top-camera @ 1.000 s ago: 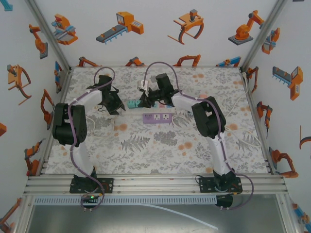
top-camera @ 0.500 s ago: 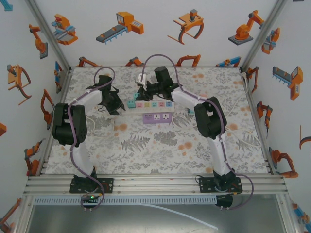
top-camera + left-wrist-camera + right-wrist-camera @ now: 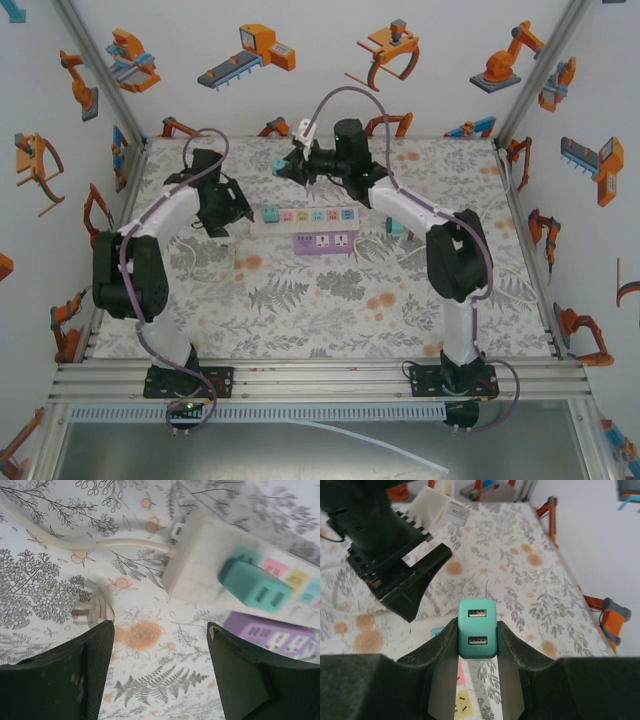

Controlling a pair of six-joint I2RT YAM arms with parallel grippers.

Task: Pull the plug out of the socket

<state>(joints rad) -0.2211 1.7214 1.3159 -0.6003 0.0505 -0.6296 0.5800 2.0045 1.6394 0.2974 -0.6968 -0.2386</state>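
My right gripper hangs above the table's far side, shut on the teal plug. In the right wrist view the plug sits squeezed between both fingers, its two USB slots facing the camera, lifted off the white power strip. My left gripper stands open just left of the strip's end, with bare cloth between its fingers. In the left wrist view a teal two-slot block shows at that end of the strip.
A purple power strip lies just in front of the white one. The white strip's cord runs left, and a loose white plug lies on the floral cloth near my left fingers. The enclosure walls stand close behind.
My right gripper has risen almost straight up, carrying the teal plug up off the white strip. The left arm has shifted slightly beside the strip's end.
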